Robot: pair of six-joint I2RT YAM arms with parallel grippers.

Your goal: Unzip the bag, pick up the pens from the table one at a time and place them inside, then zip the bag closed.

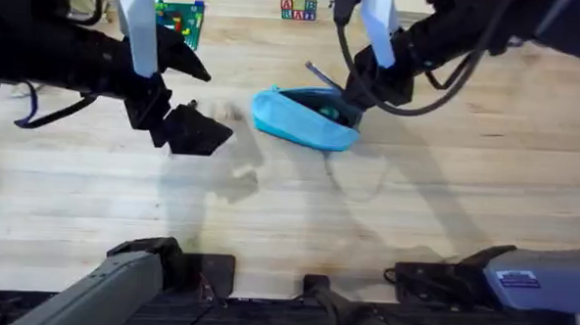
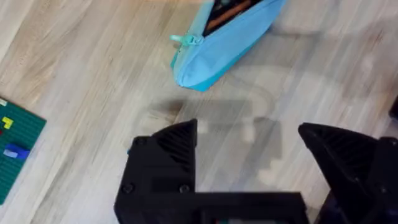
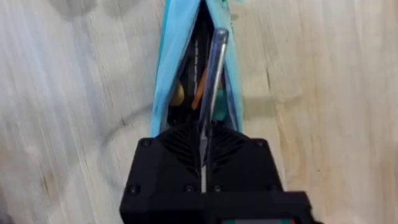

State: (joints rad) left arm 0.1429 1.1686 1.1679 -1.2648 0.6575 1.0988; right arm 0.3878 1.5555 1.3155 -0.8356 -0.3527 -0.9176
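Observation:
The light blue bag [image 1: 302, 122] lies unzipped on the table [image 1: 288, 211], a little behind its middle. My right gripper [image 1: 360, 91] hangs over the bag's right end, shut on a thin dark and silver pen [image 1: 320, 76]. In the right wrist view the pen [image 3: 211, 74] slants above the bag's open mouth [image 3: 186, 81], where orange and yellowish items show. My left gripper [image 1: 217, 105] hovers open and empty to the left of the bag. The left wrist view shows its fingers [image 2: 174, 146] spread wide over bare wood, with the bag [image 2: 227, 43] and its teal pull tab [image 2: 186, 39] beyond them.
A green brick baseplate [image 1: 179, 19] lies at the back left, also seen as the baseplate [image 2: 15, 149] beside the left gripper. Letter blocks [image 1: 299, 6] stand at the back edge. Cables trail from both arms. Bare wood stretches toward the front of the table.

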